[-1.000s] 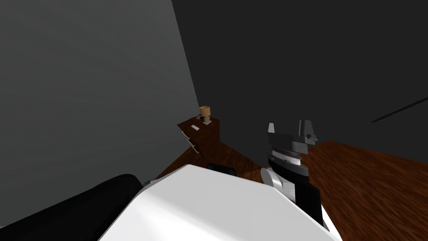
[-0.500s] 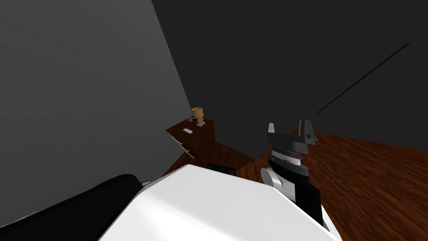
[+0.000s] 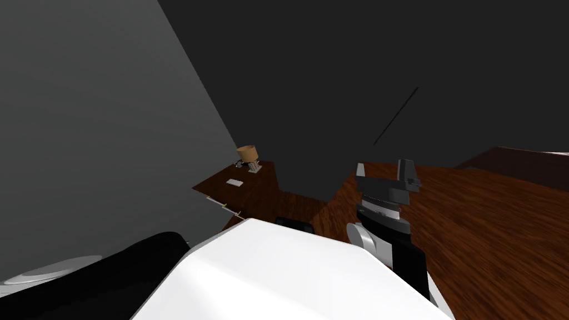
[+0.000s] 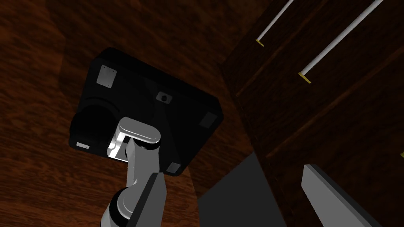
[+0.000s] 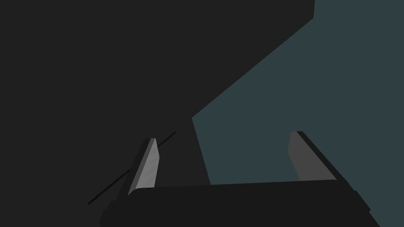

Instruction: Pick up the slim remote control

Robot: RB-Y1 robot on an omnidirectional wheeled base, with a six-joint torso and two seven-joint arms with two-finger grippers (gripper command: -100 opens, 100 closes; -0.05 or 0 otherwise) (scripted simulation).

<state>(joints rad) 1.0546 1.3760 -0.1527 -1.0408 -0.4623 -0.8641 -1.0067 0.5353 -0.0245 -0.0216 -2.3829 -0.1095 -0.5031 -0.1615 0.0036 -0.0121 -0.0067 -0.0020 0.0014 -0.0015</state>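
The slim remote control [image 3: 234, 182] is a small white bar lying flat on the top of a dark wooden cabinet [image 3: 261, 186] in the room's corner, far ahead of me. My right gripper [image 3: 384, 166] is raised in front of my chest, well to the right of the cabinet, and its fingers [image 5: 148, 169] stand open with nothing between them. My left gripper [image 4: 240, 197] hangs low over the wooden floor beside the cabinet's drawer fronts [image 4: 315, 102], open and empty.
A small lamp [image 3: 248, 155] with a tan shade stands on the cabinet behind the remote. Thin bar handles [image 3: 222, 205] stick out from the drawers. Grey walls meet behind the cabinet. A dark wooden piece of furniture [image 3: 522, 161] sits at the far right on the wooden floor [image 3: 489, 233].
My view has swung, so the cabinet and remote now sit further left and lower in the head view. Dark furniture has come into sight at the right. Both grippers hold their pose.
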